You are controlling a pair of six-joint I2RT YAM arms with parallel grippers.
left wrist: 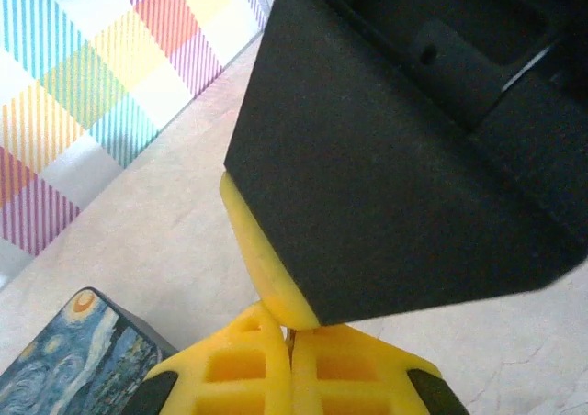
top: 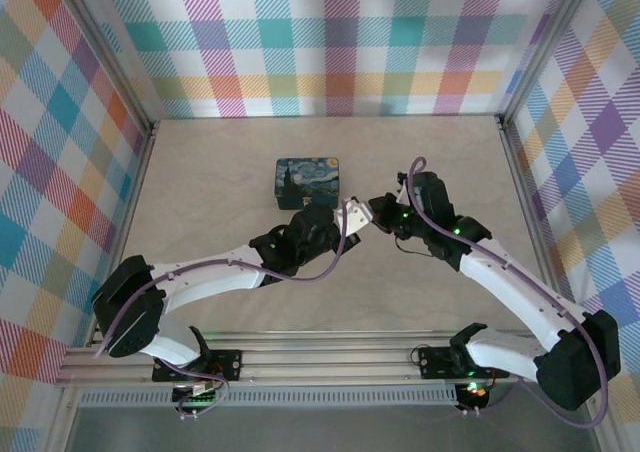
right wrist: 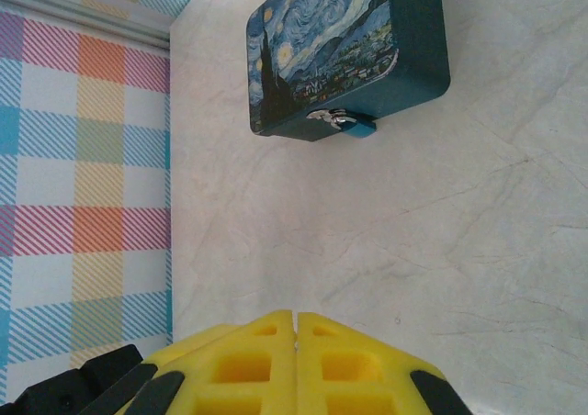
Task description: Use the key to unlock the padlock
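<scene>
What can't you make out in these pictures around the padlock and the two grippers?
The padlock, right wrist view: too small to read keyhole or shackle state.
The left gripper, left wrist view: bottom edge cuts its fingers; anything pinched between the shut pads is hidden.
The right gripper, right wrist view: likewise, cut by the bottom edge.
Left wrist view: a black housing blocks the table beyond.

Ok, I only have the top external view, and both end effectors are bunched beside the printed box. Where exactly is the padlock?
Observer: In the right wrist view the padlock hangs on the side wall of the box that faces that camera, with a silver shackle and a blue body.
Operator: Is the right end effector open?
Observer: No, the right end effector is shut, its yellow fingertips meeting.
Operator: And the left?
Observer: The left end effector is shut too, with the right one's black finger close against its tips.
</scene>
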